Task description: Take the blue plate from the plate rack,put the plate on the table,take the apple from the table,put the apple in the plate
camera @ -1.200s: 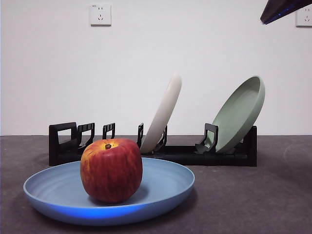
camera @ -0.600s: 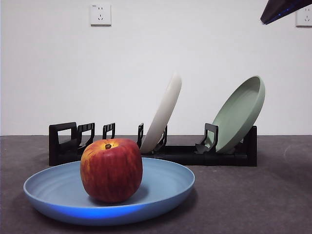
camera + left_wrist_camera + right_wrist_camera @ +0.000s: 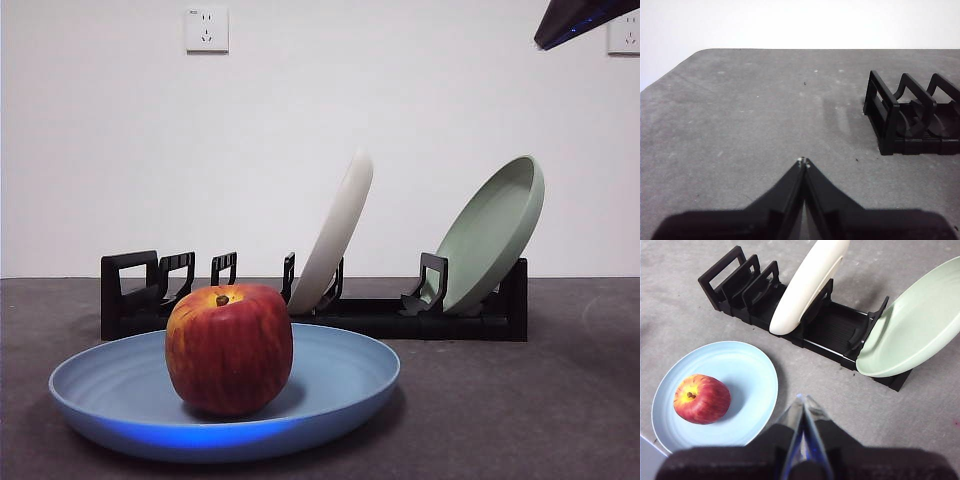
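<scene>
Front view: apple [image 3: 229, 349] sitting upright in the blue plate [image 3: 330, 385], stem up, a little toward one side of the dish, plate flat on the table [image 3: 520, 400] in front of the plate rack [image 3: 380, 318]. Looks like both halves of the job are done, judging by how things lie.

Right wrist view: right gripper [image 3: 804, 407] well above the table, jaws pressed together with nothing between them, looking down on plate, apple and rack. Cream-white plate [image 3: 810, 285] and sage-green plate [image 3: 912, 335] leaning in their slots, untouched.

Left wrist view: left gripper [image 3: 803, 164] closed too, tips meeting, empty, over bare table near the open end of the rack.

Step in hand, by the look of it: clearing off and parking. Best done by lifting straight and slow, keeping wide of the tall green plate and the leaning white one. No dipping back toward the blue plate; a nudge on its rim could set the apple rolling. Jaws best kept shut and both arms high.
</scene>
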Robot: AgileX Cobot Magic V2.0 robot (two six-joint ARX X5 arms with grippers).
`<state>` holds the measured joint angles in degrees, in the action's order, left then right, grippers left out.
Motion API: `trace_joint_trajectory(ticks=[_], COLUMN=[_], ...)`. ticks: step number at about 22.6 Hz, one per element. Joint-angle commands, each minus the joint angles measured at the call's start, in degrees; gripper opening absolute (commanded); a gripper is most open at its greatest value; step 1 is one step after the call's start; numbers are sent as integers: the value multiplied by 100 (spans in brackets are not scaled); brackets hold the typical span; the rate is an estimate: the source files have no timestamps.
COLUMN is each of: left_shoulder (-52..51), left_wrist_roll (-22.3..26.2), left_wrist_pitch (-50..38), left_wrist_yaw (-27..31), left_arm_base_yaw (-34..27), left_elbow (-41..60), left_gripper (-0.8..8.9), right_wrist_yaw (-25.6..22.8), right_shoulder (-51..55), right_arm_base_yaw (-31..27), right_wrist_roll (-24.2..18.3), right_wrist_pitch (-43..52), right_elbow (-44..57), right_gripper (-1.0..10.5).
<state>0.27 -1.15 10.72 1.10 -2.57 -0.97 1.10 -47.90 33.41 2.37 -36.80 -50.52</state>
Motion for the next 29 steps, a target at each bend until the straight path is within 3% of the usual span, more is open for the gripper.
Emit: trace_joint_trajectory(ticks=[1, 4, 6, 8, 11, 15, 22, 29], left_shoulder=[-15, -15, -15, -15, -15, -15, -15, -15], left_wrist_roll=[-50, -48, -48, -50, -50, -48, -48, -48], left_wrist_pitch=[-22, -24, -24, -24, -24, -24, -24, -24], left_wrist_yaw=[9, 11, 9, 11, 9, 9, 11, 11], left_arm_base_yaw=[-15, -15, -15, -15, -15, -15, -15, -15], left_elbow=[79, 79, 79, 79, 79, 79, 79, 76], left_gripper=[-2, -2, -2, -2, -2, -2, -2, -2], right_wrist_yaw=[-2, -352, -601, -208, 892, 949, 929, 901], right_shoulder=[17, 267, 479, 811, 1681, 2944, 3993, 4675], right_arm_base_yaw=[7, -17, -361, -1119, -2459, -3519, -3469, -2981], right_wrist_roll=[48, -140, -581, -728, -723, -715, -623, -474], right_wrist_pitch=[35, 72, 188, 562, 1445, 2621, 3554, 3401], right_elbow=[22, 22, 39, 192, 885, 2341, 4240, 5021], right_gripper=[1, 1, 1, 1, 1, 1, 1, 1])
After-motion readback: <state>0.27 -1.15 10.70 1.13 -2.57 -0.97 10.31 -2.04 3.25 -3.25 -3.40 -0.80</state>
